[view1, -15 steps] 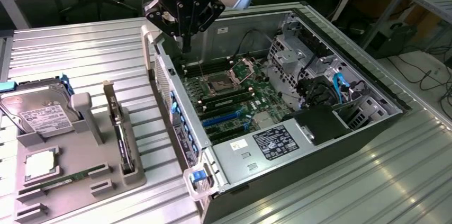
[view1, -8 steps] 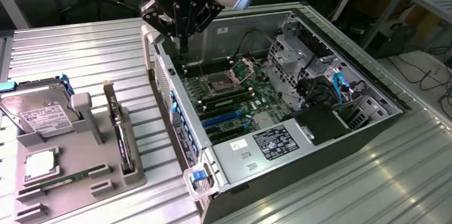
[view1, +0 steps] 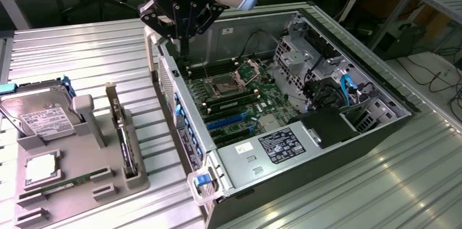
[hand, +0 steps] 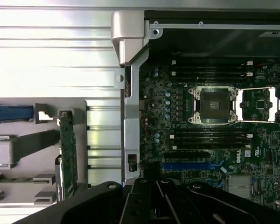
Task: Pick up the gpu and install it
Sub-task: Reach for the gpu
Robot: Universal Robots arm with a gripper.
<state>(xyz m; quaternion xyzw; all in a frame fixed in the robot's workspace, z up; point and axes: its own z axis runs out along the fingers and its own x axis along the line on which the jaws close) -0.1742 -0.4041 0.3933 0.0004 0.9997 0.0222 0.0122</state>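
The gpu (view1: pixel 124 138) stands edge-on in a slot of the grey holder (view1: pixel 108 185) at the exterior view's left, a thin dark slab with a metal bracket on top. In the wrist view the gpu (hand: pixel 67 156) shows as a narrow green strip. My gripper (view1: pixel 185 54) hangs shut and empty over the back corner of the open computer case (view1: pixel 361 61), well away from the gpu. In the wrist view the gripper (hand: pixel 151 179) is dark, over the case wall (hand: pixel 130 93) beside the motherboard (hand: pixel 214 140). Blue card slots (view1: pixel 227 122) lie on the board.
The holder also carries a hard drive (view1: pixel 40 115), a processor (view1: pixel 41 167) and a RAM stick (view1: pixel 68 181). Inside the case are a power supply (view1: pixel 285 145), an open processor socket (view1: pixel 224 85) and drive cages (view1: pixel 310 56). The table (view1: pixel 86 56) is ribbed metal.
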